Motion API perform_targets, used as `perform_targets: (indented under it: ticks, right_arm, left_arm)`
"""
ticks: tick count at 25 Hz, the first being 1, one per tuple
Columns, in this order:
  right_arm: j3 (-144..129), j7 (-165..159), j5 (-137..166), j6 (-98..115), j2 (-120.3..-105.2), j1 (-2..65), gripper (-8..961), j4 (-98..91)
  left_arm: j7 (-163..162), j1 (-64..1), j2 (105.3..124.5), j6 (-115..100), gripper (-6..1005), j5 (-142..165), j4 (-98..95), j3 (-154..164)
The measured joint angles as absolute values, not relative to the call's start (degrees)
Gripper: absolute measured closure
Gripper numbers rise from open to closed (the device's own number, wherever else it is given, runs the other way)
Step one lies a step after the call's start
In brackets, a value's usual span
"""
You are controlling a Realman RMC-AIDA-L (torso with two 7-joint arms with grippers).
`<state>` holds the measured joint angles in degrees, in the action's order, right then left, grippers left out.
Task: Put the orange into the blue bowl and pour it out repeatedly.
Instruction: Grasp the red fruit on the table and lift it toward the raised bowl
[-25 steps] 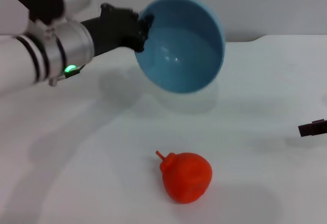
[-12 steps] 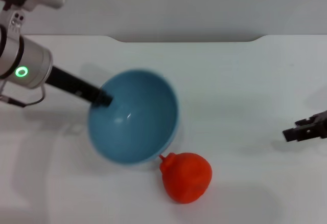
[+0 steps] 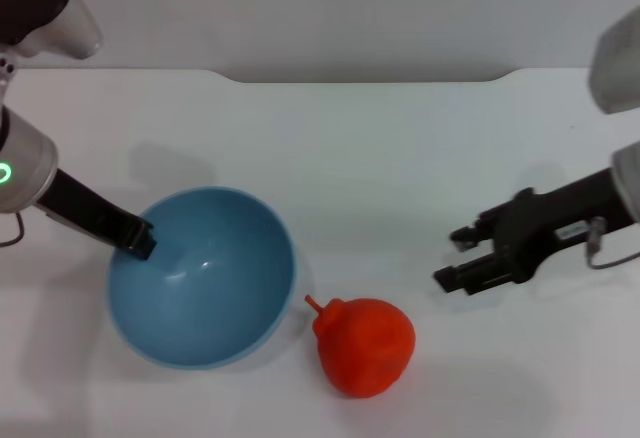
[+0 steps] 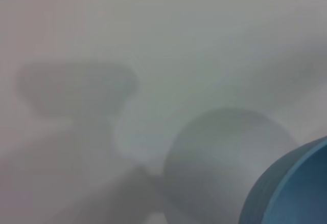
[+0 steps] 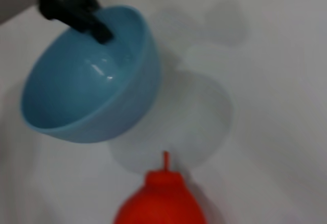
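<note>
Bright even light, soft shadows, blurry wrist views.

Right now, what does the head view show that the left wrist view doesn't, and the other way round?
Only the head view shows the orange lying on the table, the right hand open beside it, and the left hand gripping the rim of the blue bowl, which is empty. The left wrist view adds only shadows on the table. Both show the blue bowl and the white tabletop.

A plain white table (image 3: 380, 168) fills most of the head view. Its far edge has a shallow recessed notch at the centre. Behind it stands a bare grey-white wall (image 3: 330, 8). Soft, diffuse shadows lie on the tabletop.
</note>
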<state>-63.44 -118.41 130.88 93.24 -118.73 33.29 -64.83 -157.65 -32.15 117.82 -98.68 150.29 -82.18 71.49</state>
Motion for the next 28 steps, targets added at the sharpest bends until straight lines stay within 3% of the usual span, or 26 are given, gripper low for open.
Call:
perform_targets:
  ticks: [10, 28]
  right_arm:
    - [-76.0, -116.6, 124.2, 85.7, -118.86, 40.2, 335, -53.5]
    - [-84.1, -117.2, 120.7, 76.9, -119.13, 41.3, 335, -43.9]
  left_arm:
    - [-158.6, -30.4, 117.95, -99.6, 1000, 151.0, -84.8, 72.7]
    - [-159.0, -30.8, 117.95, -98.1, 1001, 150.7, -83.9, 75.2]
